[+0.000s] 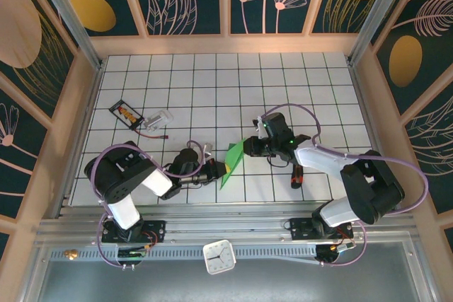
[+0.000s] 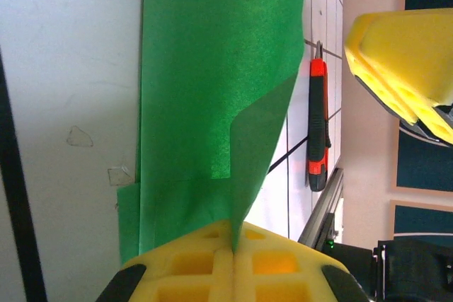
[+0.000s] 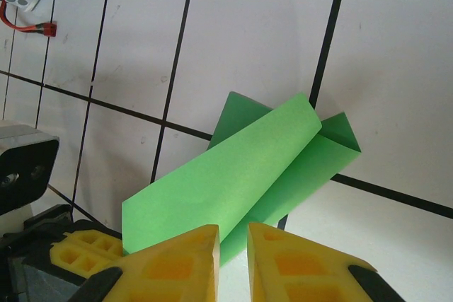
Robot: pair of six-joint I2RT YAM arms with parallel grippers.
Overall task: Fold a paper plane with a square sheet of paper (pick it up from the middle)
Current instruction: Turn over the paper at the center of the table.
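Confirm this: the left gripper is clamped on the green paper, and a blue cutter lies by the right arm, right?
Not blue: the left wrist view shows the cutter red and black. The left gripper does clamp the green paper.

You can see the thin bright-green sheet of paper (image 3: 269,167) is matt, smooth and sharply creased. The yellow left end effector (image 2: 232,244) looks like matt moulded plastic. The white gridded desk (image 3: 248,33) is smooth and faintly glossy. The red-and-black utility knife (image 2: 317,125), right of frame, is shiny plastic.
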